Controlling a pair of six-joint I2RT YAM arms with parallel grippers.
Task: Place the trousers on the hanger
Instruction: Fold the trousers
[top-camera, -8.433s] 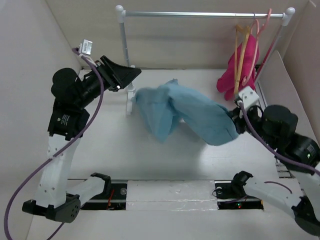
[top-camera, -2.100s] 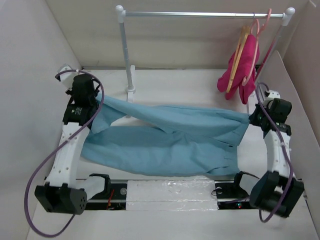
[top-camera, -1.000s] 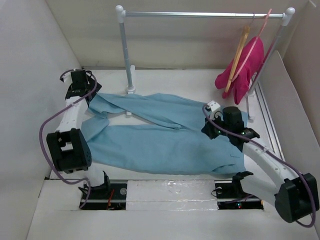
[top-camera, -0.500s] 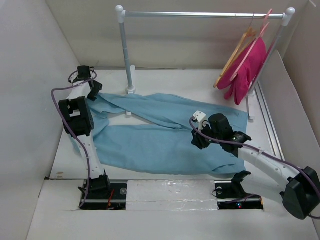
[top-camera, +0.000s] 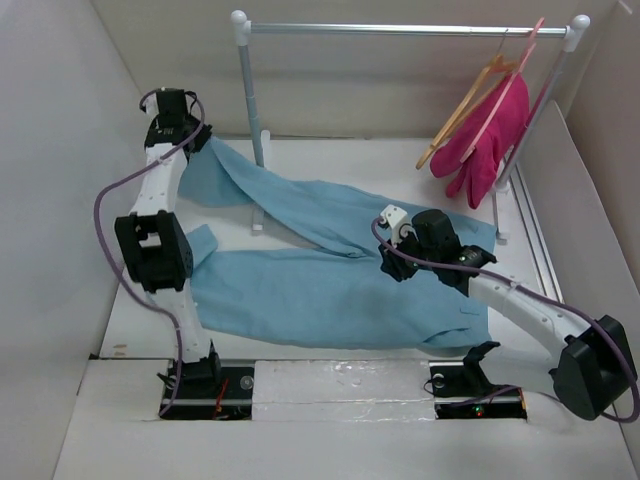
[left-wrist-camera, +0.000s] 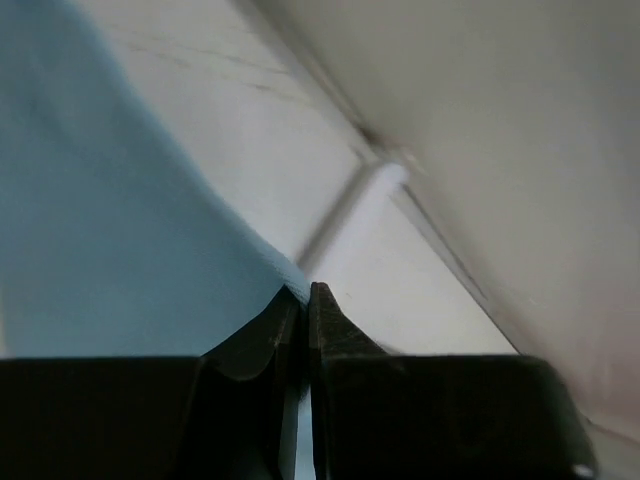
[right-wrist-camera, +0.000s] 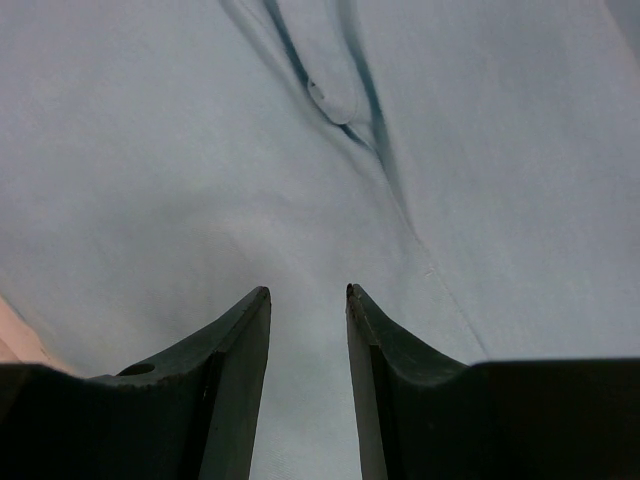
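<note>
The left gripper (left-wrist-camera: 303, 300) is clamped on an edge of the trousers (left-wrist-camera: 110, 250), with a thin strip of blue cloth between its fingers, near the far left corner of the table (top-camera: 350, 160). The right gripper (right-wrist-camera: 305, 300) has its jaws apart and holds nothing, close over the middle of the trousers. They lie spread on the table. The hanger (top-camera: 462, 108) hangs on the rail (top-camera: 400, 30) at the far right, beside a pink garment (top-camera: 490, 130).
</note>
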